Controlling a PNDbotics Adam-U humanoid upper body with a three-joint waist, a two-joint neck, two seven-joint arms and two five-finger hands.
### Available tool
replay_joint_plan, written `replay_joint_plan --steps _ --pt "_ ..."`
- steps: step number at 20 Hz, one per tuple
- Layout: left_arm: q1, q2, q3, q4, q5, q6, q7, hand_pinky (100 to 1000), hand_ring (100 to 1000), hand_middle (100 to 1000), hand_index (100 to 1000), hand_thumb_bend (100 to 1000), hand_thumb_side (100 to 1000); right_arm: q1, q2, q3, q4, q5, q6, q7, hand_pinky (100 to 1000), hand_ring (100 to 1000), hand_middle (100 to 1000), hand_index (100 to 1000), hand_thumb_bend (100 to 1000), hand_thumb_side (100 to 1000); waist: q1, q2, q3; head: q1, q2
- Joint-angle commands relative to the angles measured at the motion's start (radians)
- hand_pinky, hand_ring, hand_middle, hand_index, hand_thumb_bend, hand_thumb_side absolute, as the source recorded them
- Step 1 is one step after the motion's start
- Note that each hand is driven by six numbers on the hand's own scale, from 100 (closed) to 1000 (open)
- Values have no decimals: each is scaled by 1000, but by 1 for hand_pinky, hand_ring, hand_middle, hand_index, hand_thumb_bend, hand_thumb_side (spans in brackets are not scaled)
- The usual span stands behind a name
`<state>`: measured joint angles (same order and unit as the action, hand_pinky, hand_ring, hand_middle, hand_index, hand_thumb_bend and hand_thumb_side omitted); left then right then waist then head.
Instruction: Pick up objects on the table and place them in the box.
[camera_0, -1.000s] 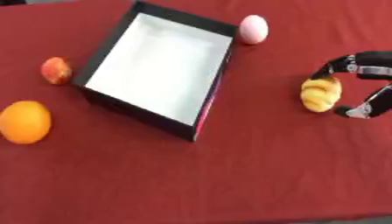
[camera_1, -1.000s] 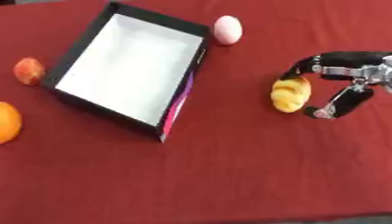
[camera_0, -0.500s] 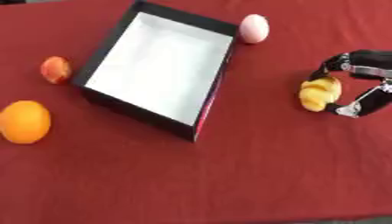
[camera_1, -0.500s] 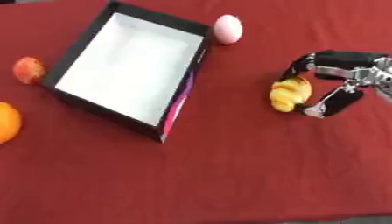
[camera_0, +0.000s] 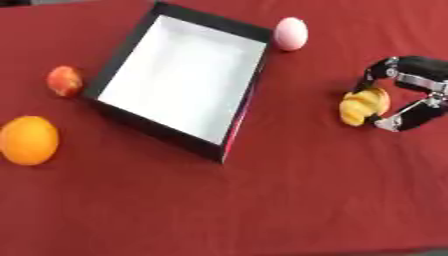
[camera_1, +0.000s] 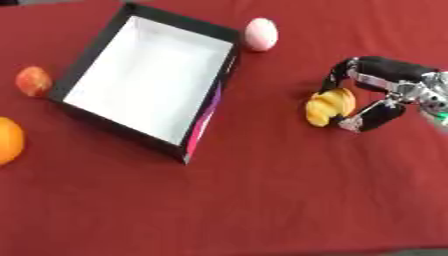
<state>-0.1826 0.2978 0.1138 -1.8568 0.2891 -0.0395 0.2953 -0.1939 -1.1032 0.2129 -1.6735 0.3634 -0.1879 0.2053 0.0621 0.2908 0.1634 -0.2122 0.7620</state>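
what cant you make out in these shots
- Right hand: curled round the yellow object; too blurred to tell contact, or whether it is lifted off the red table.
- Yellow object: blurred, kind unclear.
- Orange: cut by the left edge in the right eye view.
- Left hand: in neither view.

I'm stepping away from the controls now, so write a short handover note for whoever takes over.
Right hand: fingers curled round the yellow lumpy fruit, right of the box, still at table level.
Left hand: not in view.
Black box with white inside: empty, nothing placed yet.
Still on the red cloth: pink egg-shaped object by the box's far corner, small red-orange fruit and orange to its left.
Left to do: all four.
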Motion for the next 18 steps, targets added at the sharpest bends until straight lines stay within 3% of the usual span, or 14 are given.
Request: replay_joint_plan --steps 1,5,12,13,18 --pt "-4 13 4 -15 4 -1 -4 866 782 766 787 185 844 -5 -21 -8 -6 16 -11 -32 810 681 463 638 178 100 7 2 0 0 -7" --pt "-4 16 6 -16 4 -2 -3 866 782 765 786 185 840 6 -41 -43 -62 -8 -17 -52 810 681 465 637 163 100 4 0 -4 4 -4" --pt "-2 26 10 -18 -1 -5 0 867 784 767 787 184 837 -3 -100 -124 -205 -81 25 -70 804 678 468 637 166 100 -4 -10 -6 4 5" --pt "-2 27 10 -18 -2 -5 0 867 784 768 788 182 834 -6 -105 -130 -217 -92 30 -68 809 678 467 641 117 100 -5 -10 -6 3 6" --pt "1 44 13 -22 -6 -8 4 867 785 768 788 180 829 -90 -185 -167 -290 -232 54 -15 805 678 471 639 141 100 -16 -22 1 -6 8"
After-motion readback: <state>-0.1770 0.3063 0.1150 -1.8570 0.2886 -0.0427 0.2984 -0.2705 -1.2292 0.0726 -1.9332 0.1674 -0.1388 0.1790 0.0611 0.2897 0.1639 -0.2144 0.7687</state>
